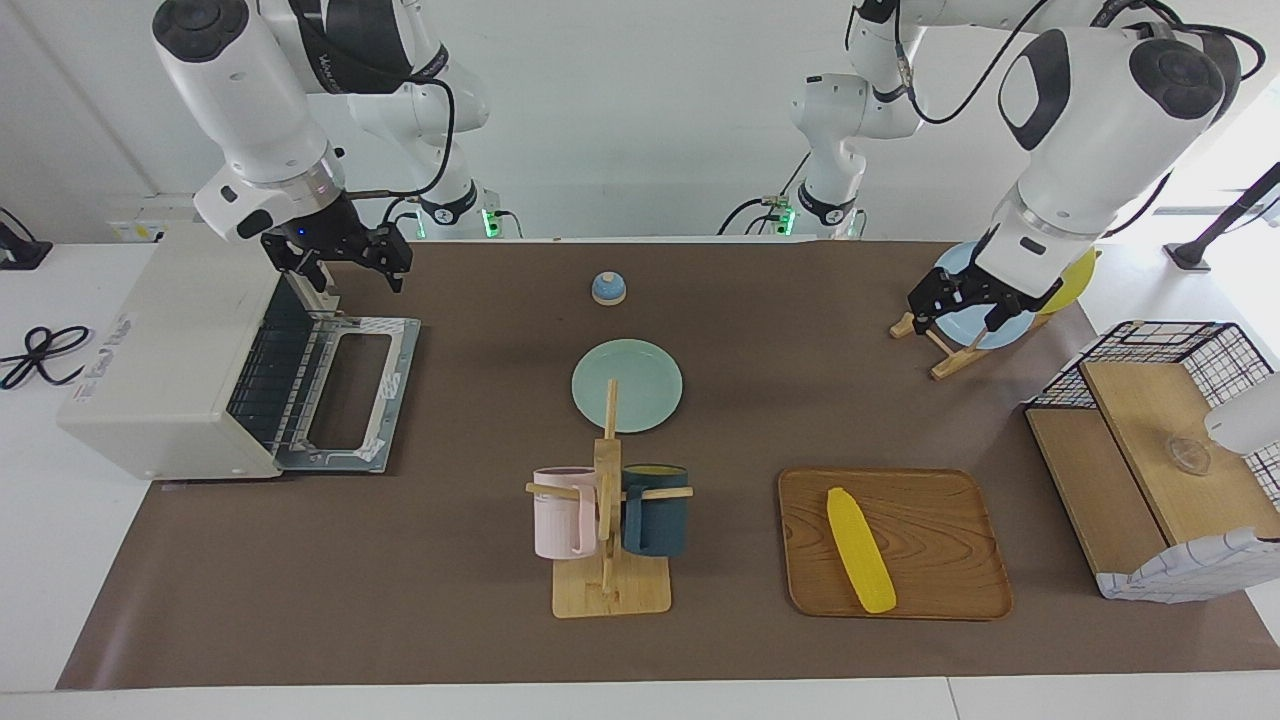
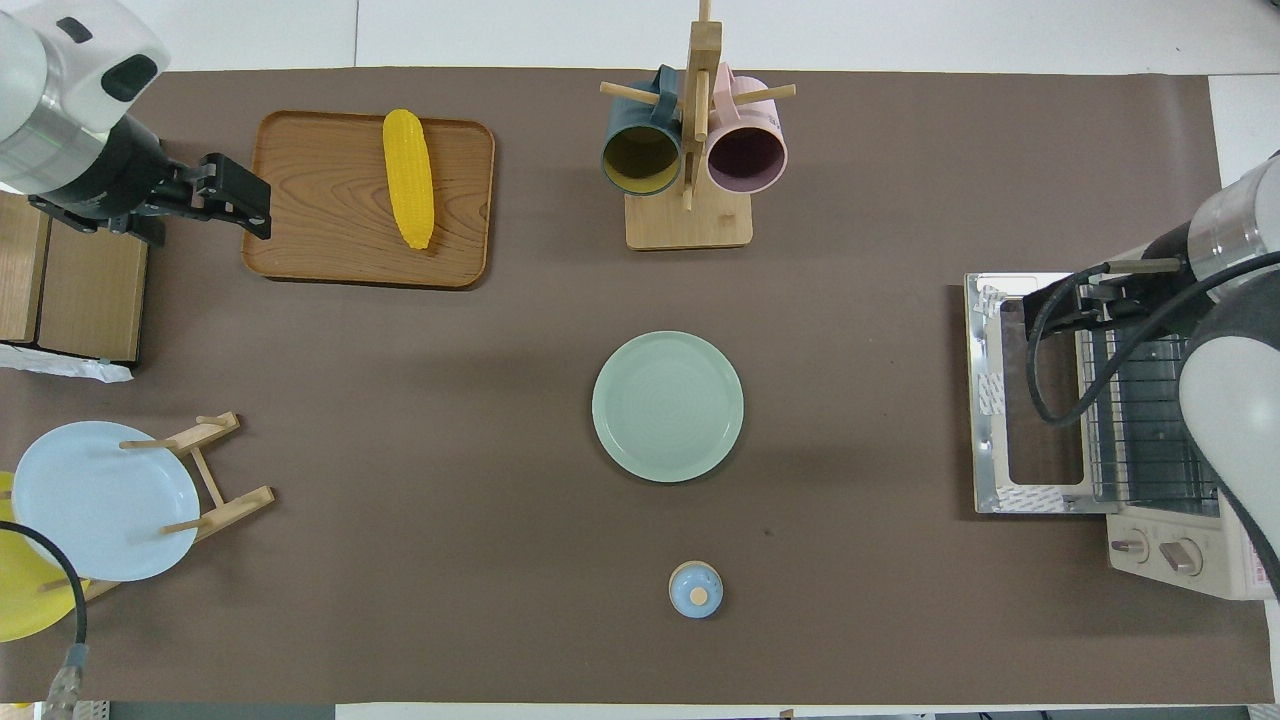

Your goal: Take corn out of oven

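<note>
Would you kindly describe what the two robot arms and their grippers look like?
Both arms are glossy white with rounded segments, dark grey joint caps and black bands. Black cables loop along them. The left gripper and right gripper are black, angular, two-fingered, on black wrist sections.

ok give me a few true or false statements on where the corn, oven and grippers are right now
1. The corn lies on the wooden tray. True.
2. The oven door is shut. False: it is dropped open and the rack shows.
3. The left gripper holds the corn. False: it is open and empty, up near the wooden tray.
4. The right gripper is open above the oven door. True.
5. A mug sits on the green plate. False: both mugs hang on the mug stand.
</note>
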### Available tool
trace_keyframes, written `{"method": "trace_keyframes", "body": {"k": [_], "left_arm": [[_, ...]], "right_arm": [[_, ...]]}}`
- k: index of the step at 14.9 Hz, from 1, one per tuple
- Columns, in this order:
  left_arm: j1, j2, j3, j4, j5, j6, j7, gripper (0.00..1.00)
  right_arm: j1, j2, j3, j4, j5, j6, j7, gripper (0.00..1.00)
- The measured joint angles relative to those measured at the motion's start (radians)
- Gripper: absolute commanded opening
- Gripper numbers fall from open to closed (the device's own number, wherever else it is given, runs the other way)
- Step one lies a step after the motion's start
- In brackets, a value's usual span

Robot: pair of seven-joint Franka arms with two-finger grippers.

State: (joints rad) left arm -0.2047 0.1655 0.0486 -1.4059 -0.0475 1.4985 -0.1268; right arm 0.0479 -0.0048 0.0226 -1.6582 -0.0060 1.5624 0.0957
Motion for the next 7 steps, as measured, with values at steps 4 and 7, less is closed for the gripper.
{"method": "trace_keyframes", "body": {"k": [4, 7], "left_arm": [[0.0, -0.118, -0.005, -0.117, 0.0, -0.001, 0.0, 1.0], [0.0, -0.165, -0.004, -0.149, 0.001, -0.001, 0.0, 1.0]], "right_arm": [[0.0, 0.0, 0.0, 0.0, 0.0, 0.0, 0.0, 1.0], [0.0, 0.0, 0.0, 0.0, 0.0, 0.0, 0.0, 1.0]]}}
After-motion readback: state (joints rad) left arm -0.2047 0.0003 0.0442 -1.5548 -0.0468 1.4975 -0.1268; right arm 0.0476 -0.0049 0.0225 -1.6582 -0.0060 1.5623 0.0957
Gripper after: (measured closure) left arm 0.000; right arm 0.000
